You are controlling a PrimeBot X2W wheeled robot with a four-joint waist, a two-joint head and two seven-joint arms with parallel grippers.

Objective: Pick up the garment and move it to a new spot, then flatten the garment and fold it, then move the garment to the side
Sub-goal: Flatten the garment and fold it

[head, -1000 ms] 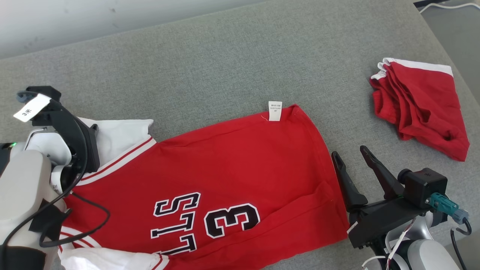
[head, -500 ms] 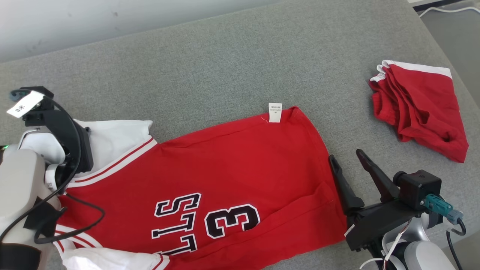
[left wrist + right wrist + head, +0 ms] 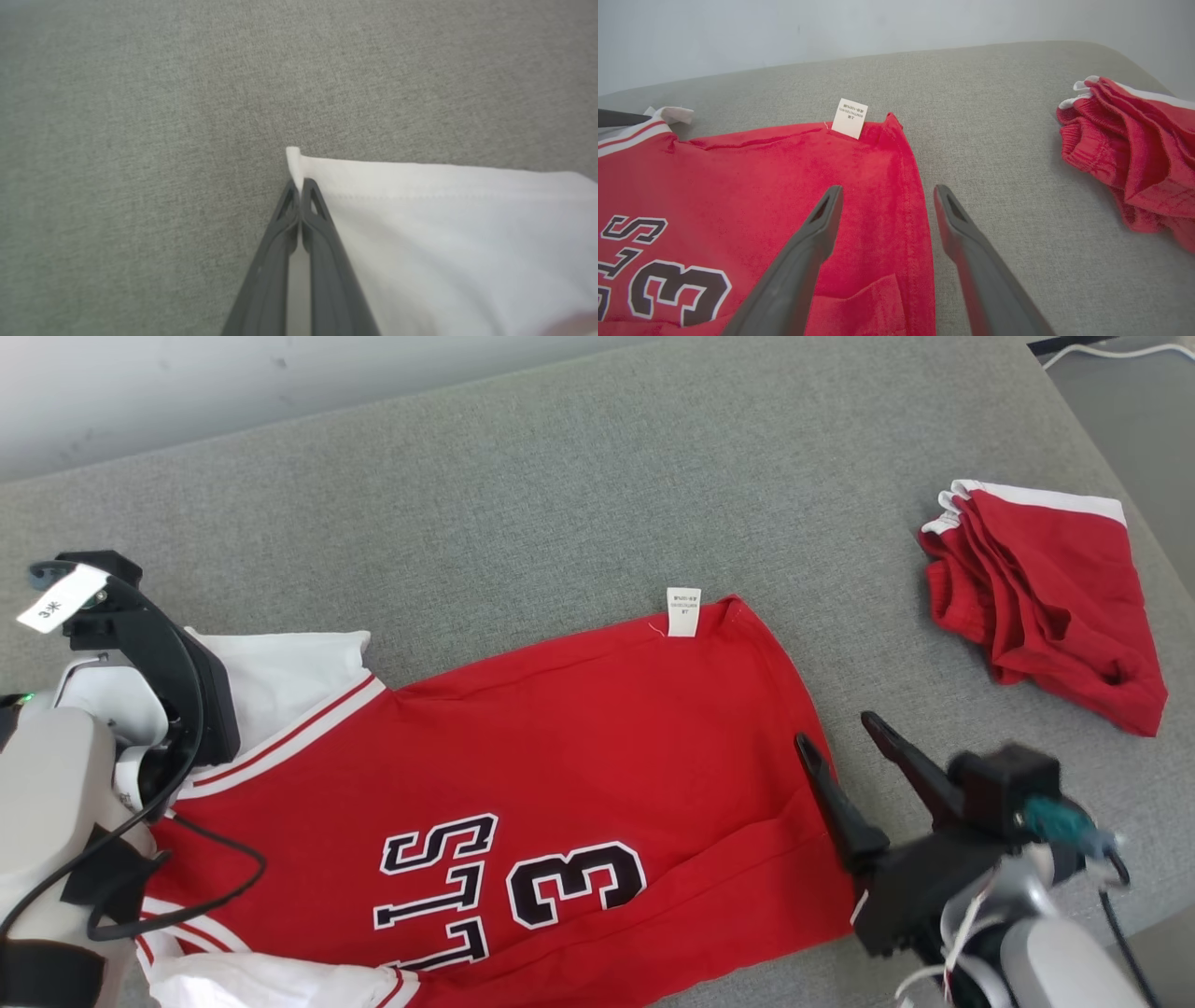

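Pinching the outer corner of the white sleeve [image 3: 444, 224] of the jersey [image 3: 560, 737], my left gripper [image 3: 299, 184] has both fingers pressed together. A small tab of white cloth protrudes just past the tips. In the left wrist view, the sleeve spreads to the right of the fingers and lies on the grey upholstered surface [image 3: 560, 476]. Bare grey surface extends to the left of the fingers and beyond them. In the head view, the jersey lies spread across the surface, with the sleeve end at my left and the hem end at my right. The number 3 and the black lettering face up near the lower edge of that view. A white label [image 3: 682, 611] sticks out from the far edge, near the hem corner. My right gripper [image 3: 834, 728] is spread wide and holds nothing. It is positioned at the hem end of the jersey. In the right wrist view, one finger [image 3: 810, 242] is over the red cloth and the other is over the grey surface just beside the hem, so the hem edge runs between them. The tips are above the cloth and do not touch it. A crumpled red garment [image 3: 1036, 607] with a white band lies well apart from the jersey, toward the right side of the surface.
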